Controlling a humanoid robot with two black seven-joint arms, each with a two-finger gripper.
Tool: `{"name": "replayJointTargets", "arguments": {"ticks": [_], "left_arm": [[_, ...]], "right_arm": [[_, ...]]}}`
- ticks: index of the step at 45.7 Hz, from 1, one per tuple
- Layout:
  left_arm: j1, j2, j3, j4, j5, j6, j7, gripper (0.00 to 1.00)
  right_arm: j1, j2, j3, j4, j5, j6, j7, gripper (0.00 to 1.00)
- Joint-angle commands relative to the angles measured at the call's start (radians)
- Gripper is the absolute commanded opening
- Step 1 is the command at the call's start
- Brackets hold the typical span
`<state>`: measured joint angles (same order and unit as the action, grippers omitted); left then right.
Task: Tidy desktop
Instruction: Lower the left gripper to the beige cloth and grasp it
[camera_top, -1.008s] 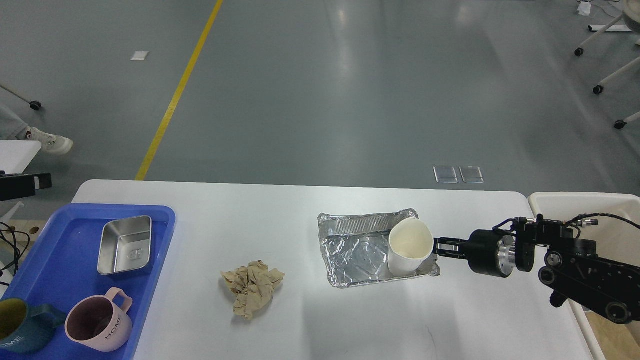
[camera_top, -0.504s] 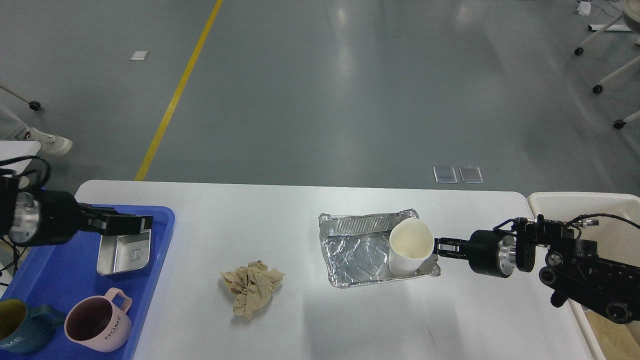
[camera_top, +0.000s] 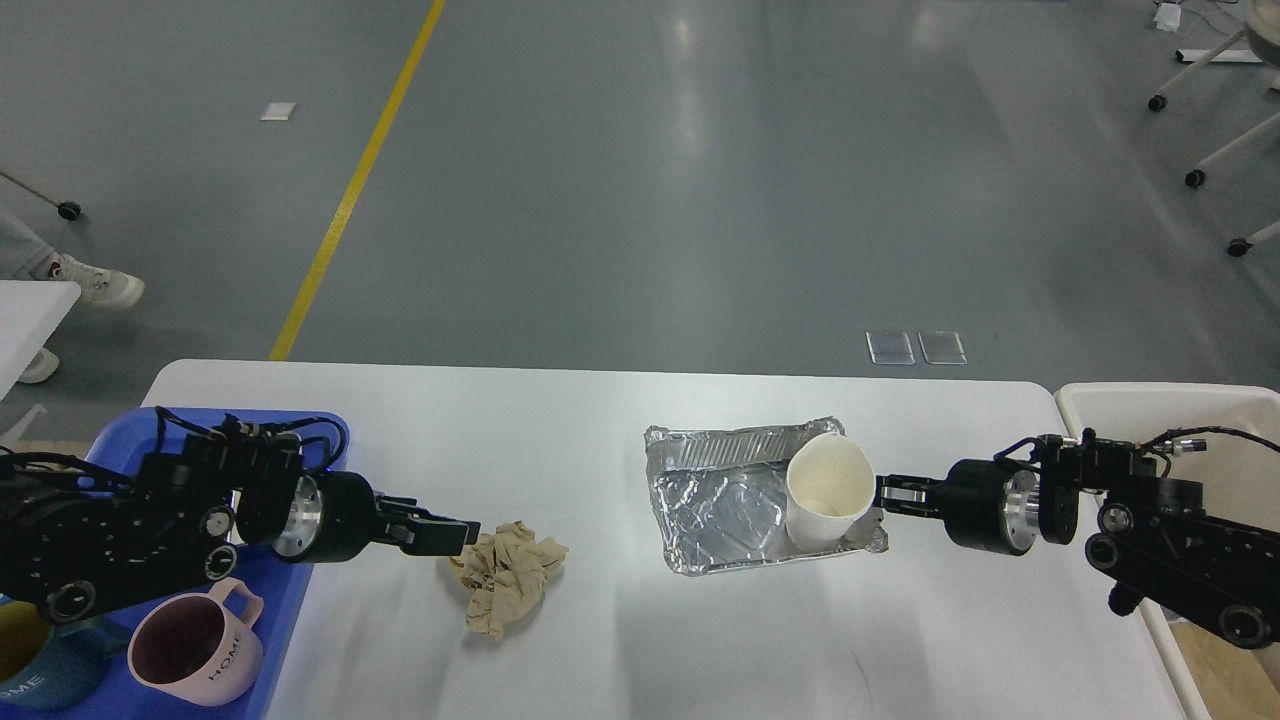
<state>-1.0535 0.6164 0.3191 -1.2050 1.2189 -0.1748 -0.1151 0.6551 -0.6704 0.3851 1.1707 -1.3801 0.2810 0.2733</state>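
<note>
Reaching over the desktop, the left gripper hovers near crumpled paper; I cannot tell its finger state. The right gripper pinches a paper cup standing in a foil tray.

Desktop: large white rectangular tabletop, rounded corners, smooth, level, spanning view's lower half.
</note>
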Motion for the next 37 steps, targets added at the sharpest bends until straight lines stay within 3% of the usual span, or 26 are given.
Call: {"name": "replayJointTargets", "arguments": {"ticks": [1, 13, 19, 23, 28, 30, 32, 37], "left_arm": [[0.030, -0.086, 0.000, 0.090, 0.001, 0.005, -0.002, 0.94], [0.116, -0.231, 0.006, 0.217, 0.005, 0.078, -0.009, 0.93], [0.142, -0.241, 0.017, 0.225, 0.014, 0.129, -0.012, 0.85], [0.145, -0.241, 0.018, 0.225, 0.016, 0.133, -0.012, 0.66], [0.144, -0.241, 0.028, 0.223, 0.016, 0.118, -0.018, 0.24], [0.141, -0.241, 0.038, 0.223, 0.016, 0.112, -0.021, 0.12], [0.138, -0.239, 0.051, 0.222, 0.019, 0.109, -0.026, 0.03], [0.130, -0.230, 0.064, 0.213, 0.021, 0.109, -0.049, 0.00]], "right_arm": [[-0.003, 0.000, 0.000, 0.000, 0.010, 0.000, 0.001, 0.00], [-0.005, 0.000, 0.000, -0.002, 0.012, 0.000, 0.000, 0.00], [-0.005, -0.001, 0.001, -0.002, 0.013, 0.000, 0.000, 0.00], [-0.005, -0.001, 0.001, -0.002, 0.013, 0.000, 0.000, 0.00], [-0.005, -0.003, 0.003, 0.000, 0.013, 0.000, 0.000, 0.00], [-0.005, -0.005, 0.003, 0.000, 0.013, 0.000, 0.000, 0.00], [-0.005, -0.008, 0.003, 0.000, 0.013, 0.000, 0.000, 0.00], [-0.005, -0.009, 0.003, 0.001, 0.013, 0.000, 0.000, 0.00]]}}
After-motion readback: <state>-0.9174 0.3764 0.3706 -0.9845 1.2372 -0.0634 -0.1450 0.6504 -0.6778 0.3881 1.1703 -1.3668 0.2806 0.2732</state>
